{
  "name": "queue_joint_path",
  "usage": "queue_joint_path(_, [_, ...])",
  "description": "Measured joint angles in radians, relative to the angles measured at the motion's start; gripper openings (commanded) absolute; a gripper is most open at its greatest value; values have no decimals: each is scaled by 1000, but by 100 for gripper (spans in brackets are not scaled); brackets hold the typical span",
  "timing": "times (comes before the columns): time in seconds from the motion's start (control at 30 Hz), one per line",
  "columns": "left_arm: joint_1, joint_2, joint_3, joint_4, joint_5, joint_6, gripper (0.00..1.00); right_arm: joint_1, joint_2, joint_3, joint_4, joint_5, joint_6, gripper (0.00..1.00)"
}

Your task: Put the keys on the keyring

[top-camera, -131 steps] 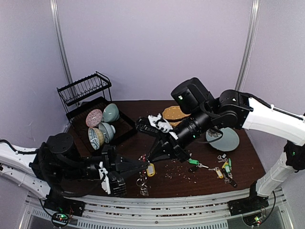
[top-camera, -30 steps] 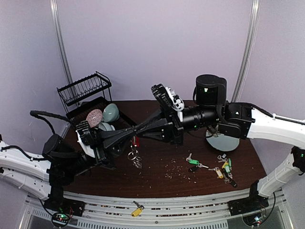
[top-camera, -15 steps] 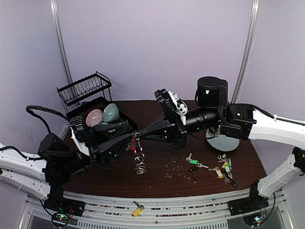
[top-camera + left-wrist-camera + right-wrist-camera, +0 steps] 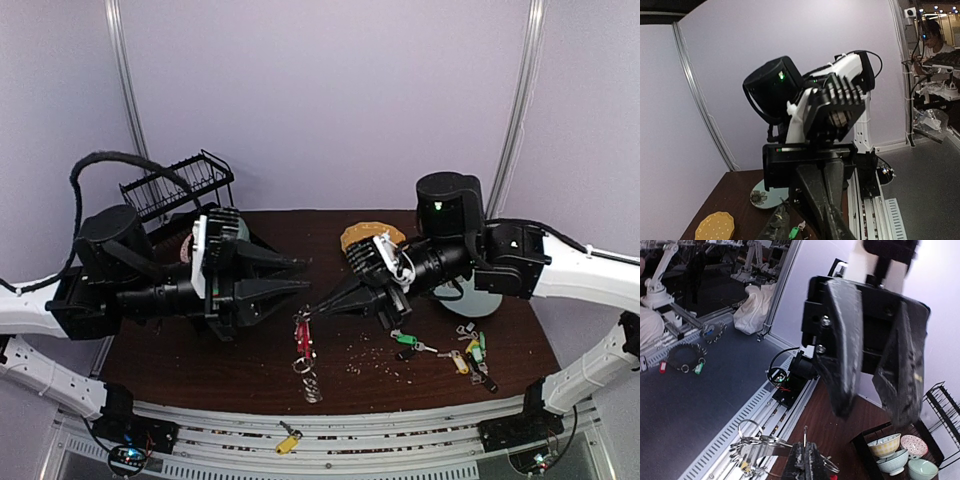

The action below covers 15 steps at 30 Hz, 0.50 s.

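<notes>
Both arms pair white shells on the long links with matte black joints: the right arm [image 4: 580, 262] has a black drum-shaped motor housing [image 4: 448, 205] lit by 1 small green light [image 4: 781, 76], and the left arm [image 4: 25, 312] has a similar drum under a black sleeved cable [image 4: 105, 160]. Each wrist carries a black finned block [image 4: 837, 102] with a white bracket (rather like a heat sink). The 2 tapered black fingers [image 4: 842, 350] of the left gripper [image 4: 872, 417] are fixed with silver screws [image 4: 825, 320].

The left fingers [image 4: 280, 264] now stand apart, drawn back from the keyring [image 4: 303, 335], which hangs lower from the right fingers [image 4: 326, 304] alone.
</notes>
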Motion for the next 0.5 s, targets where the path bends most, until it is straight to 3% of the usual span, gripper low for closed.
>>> queue_joint_path(0.13, [9,23,56,-182,45,-6,33,34,-35,-22,-60,45,-191,0])
queue_joint_path(0.3, [84,41,136,-373,151,-34,47,37,-73,-56,-94,73,-346,0])
queue_joint_path(0.5, [130,113,199,-489,320,-26,41,38,-84,-64,-127,86,-430,0])
